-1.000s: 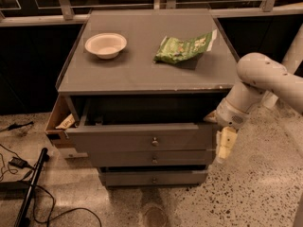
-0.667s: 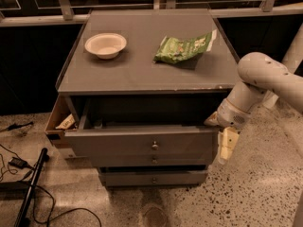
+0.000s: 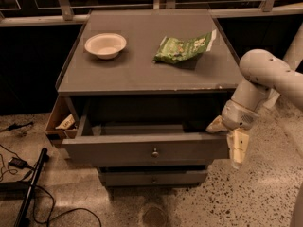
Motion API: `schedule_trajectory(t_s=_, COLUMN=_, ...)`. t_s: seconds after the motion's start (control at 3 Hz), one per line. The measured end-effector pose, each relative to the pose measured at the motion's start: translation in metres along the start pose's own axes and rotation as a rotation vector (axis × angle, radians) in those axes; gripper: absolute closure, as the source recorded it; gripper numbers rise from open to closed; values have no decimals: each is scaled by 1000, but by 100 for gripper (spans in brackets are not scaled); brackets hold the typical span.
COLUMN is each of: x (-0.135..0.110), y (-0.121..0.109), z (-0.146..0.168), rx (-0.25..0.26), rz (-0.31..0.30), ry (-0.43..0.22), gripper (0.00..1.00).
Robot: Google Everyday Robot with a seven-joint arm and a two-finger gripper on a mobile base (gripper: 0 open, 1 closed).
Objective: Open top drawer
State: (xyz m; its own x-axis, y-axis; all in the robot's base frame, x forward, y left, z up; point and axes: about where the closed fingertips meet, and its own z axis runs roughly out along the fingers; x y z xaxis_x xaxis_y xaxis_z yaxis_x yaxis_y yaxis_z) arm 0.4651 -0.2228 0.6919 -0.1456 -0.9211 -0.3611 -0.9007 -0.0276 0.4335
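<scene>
The top drawer (image 3: pixel 123 149) of the grey cabinet (image 3: pixel 142 70) stands pulled out, with its dark inside showing behind the flat front. Its small round knob (image 3: pixel 155 152) sits at the centre of the front. My gripper (image 3: pixel 227 137) is at the drawer's right front corner, on the end of the white arm (image 3: pixel 265 74). Its fingers are spread. One cream finger (image 3: pixel 238 148) hangs down just outside the front's right end, and the other (image 3: pixel 215 125) lies behind the front at the drawer's rim.
A white bowl (image 3: pixel 105 45) and a green snack bag (image 3: pixel 183 48) lie on the cabinet top. A narrower drawer front (image 3: pixel 154 178) sits below. A brown cardboard box (image 3: pixel 59 122) stands left of the cabinet. Cables (image 3: pixel 19 164) and a black pole (image 3: pixel 31 188) lie on the floor at left.
The top drawer has slid a little farther out toward the camera. My gripper moved with it, slightly forward at the right corner.
</scene>
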Motion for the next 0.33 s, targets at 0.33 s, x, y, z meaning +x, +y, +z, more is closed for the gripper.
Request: schedule_trajectory(t_s=0.33, x=0, y=0, z=0, rx=0, rz=0, ry=0, gripper=0)
